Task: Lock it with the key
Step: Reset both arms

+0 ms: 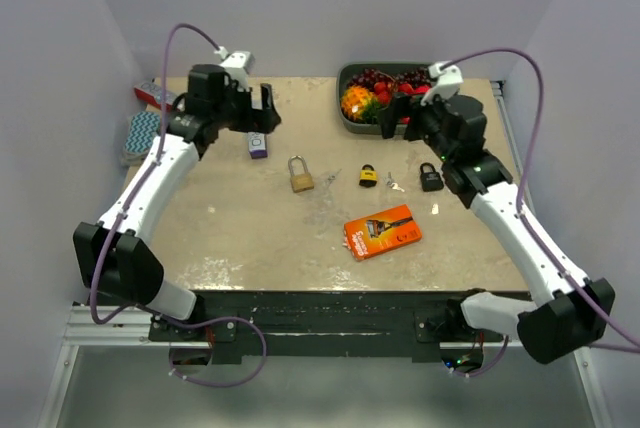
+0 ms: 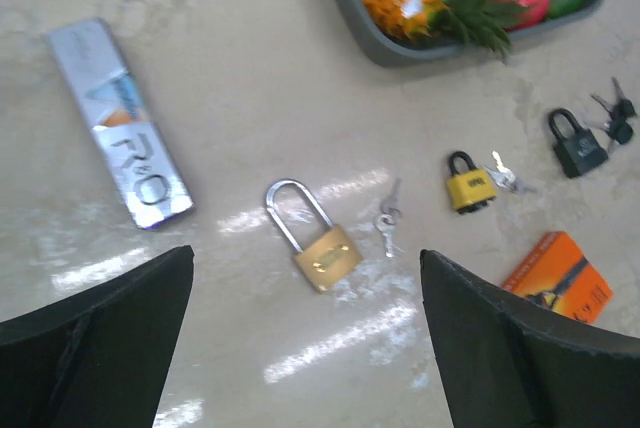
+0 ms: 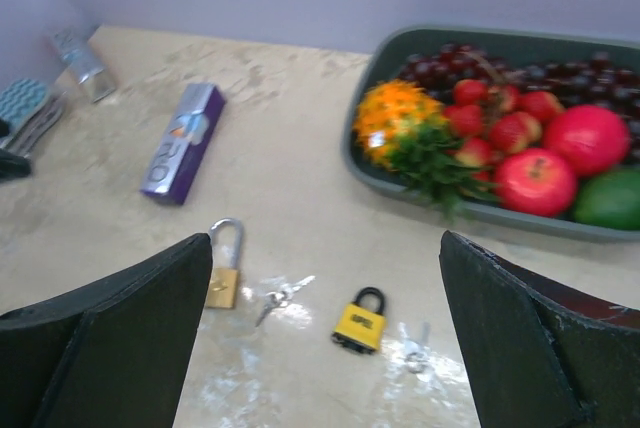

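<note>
Beige, stone-like table (image 1: 250,238) is the biggest thing and carries all the others, and I keep both my claws high over its far part, I think in order to see everything before I choose. My left claw (image 1: 252,108) is released, its fingers (image 2: 100,338) spread wide, and my right claw (image 1: 398,113) is released in the same way; neither grasps anything. One grey tray (image 1: 345,118) of fruit stands just behind my right claw, and it probably plays no part in the task. One orange pack (image 1: 382,232) lies well in front of both claws, toward my bases. One purple and silver pack (image 1: 258,144) lies just below my left claw. Then the task's things: I count three padlocks in a row between the claws and the orange pack. The brass padlock (image 1: 300,175) sits under the gap of my left fingers, the yellow padlock (image 1: 368,176) under the gap of my right fingers, and the black padlock (image 1: 431,178) is near my right arm. The shackles look pushed in. The smallest things are the keys, three small bunches: the brass lock's keys (image 2: 388,218), the yellow lock's keys (image 2: 505,176) and the dark keys (image 2: 615,118). Each bunch lies just beside one padlock, I suppose to show which key fits which lock.
</note>
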You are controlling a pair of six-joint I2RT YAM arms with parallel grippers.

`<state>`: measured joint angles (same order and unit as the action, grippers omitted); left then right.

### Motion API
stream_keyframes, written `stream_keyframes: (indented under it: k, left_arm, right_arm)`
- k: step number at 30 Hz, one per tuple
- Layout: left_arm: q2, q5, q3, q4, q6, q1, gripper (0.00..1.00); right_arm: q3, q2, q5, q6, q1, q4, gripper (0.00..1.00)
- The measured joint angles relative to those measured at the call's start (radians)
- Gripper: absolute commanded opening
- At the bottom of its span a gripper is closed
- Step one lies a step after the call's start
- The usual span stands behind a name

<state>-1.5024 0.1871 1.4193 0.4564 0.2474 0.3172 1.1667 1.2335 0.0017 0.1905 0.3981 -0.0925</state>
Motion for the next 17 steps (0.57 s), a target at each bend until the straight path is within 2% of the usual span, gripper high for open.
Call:
stream_keyframes:
  k: [2,5,11,17]
  left_arm:
    - [0.001,0.02,0.025,0.03,-0.04,-0.074,0.99]
    - [0.023,0.002,-0.014,0.051,-0.116,-0.121,0.99]
    - [0.137,-0.009,-0.281,0.053,-0.213,-0.1,0.99]
    - [0.15,-0.049,-0.366,0.035,-0.243,-0.023,0.99]
  right_arm:
    - [-0.033,-0.056,0.004,-0.004,-0.054,-0.011,0.99]
    - [-0.122,-0.147,0.005,-0.028,-0.119,-0.035,0.99]
    - [-0.329,-0.269,-0.006,-0.087,-0.138,-0.127,0.99]
    - [-0.406,-0.339,-0.026,-0.121,-0.138,-0.196,0.99]
